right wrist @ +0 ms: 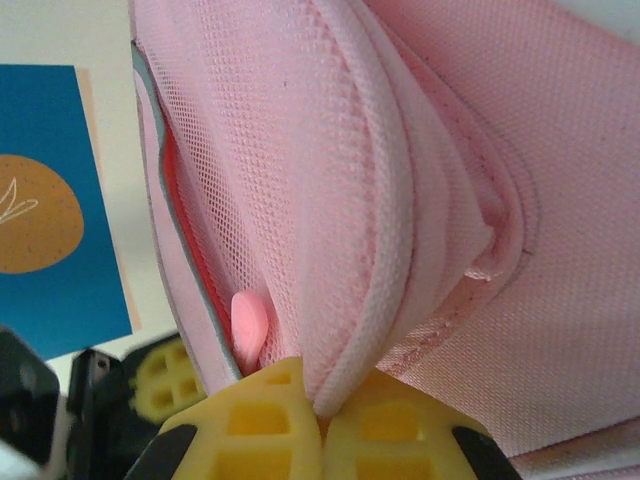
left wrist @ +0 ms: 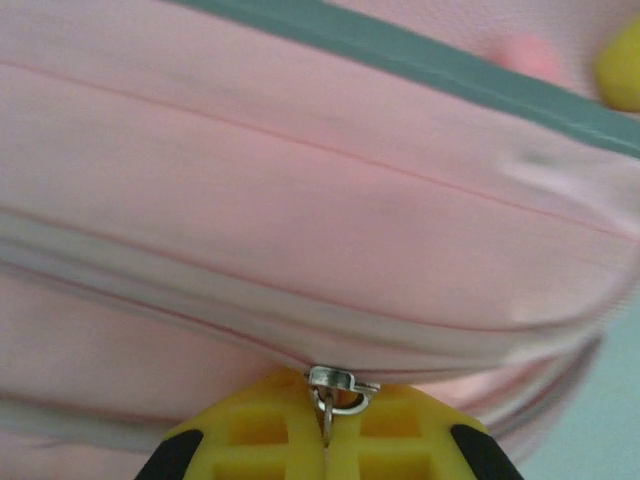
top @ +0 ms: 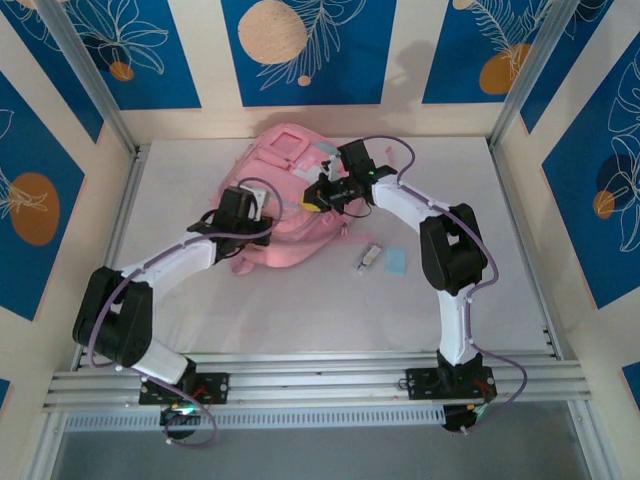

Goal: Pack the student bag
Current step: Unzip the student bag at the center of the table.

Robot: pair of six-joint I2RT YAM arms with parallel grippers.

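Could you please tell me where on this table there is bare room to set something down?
Free: the wide near strip between student bag and front rail; the far-left patch beside the bag; the far-right corner past the right arm. Crowded: around the bag and the blue card beside it.

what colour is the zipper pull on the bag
The zipper pull is silver metal, clearest in the left wrist view.

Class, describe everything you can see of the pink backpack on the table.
The backpack is soft pink woven fabric with grey-blue trim, front pockets and a pale zip line. It lies creased on the white table, toward the back. The left tool is shut on its metal zipper pull; the right tool pinches a piped seam.
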